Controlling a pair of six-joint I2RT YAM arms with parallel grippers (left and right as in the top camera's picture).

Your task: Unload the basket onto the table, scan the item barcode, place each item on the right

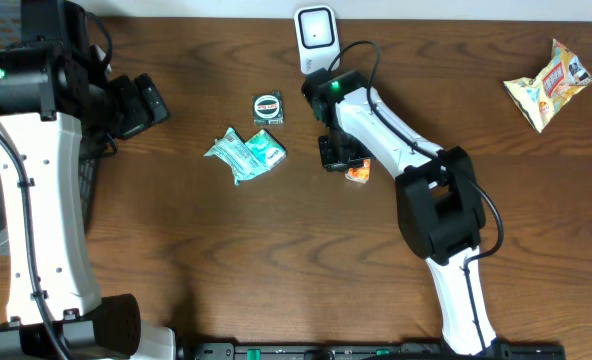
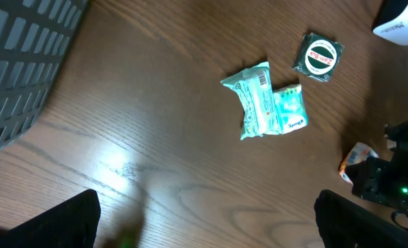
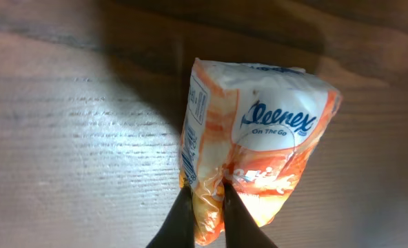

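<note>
An orange and white Kleenex tissue pack [image 3: 259,138] is held just above the wooden table. My right gripper [image 3: 204,196] is shut on the pack's near edge, pinching the wrapper between its two dark fingers. From above, the pack [image 1: 358,172] shows as a small orange corner beside the right gripper [image 1: 338,152]. The white barcode scanner [image 1: 315,32] stands upright at the table's far edge, just behind the right arm. My left gripper [image 2: 204,220] is open with nothing between its fingers, above bare table at the left [image 1: 141,105].
A green tissue packet [image 1: 247,152] and a small dark round-label packet [image 1: 268,108] lie left of the right gripper. A yellow snack bag [image 1: 548,84] sits at the far right. A dark grid basket [image 2: 25,62] is at the left edge.
</note>
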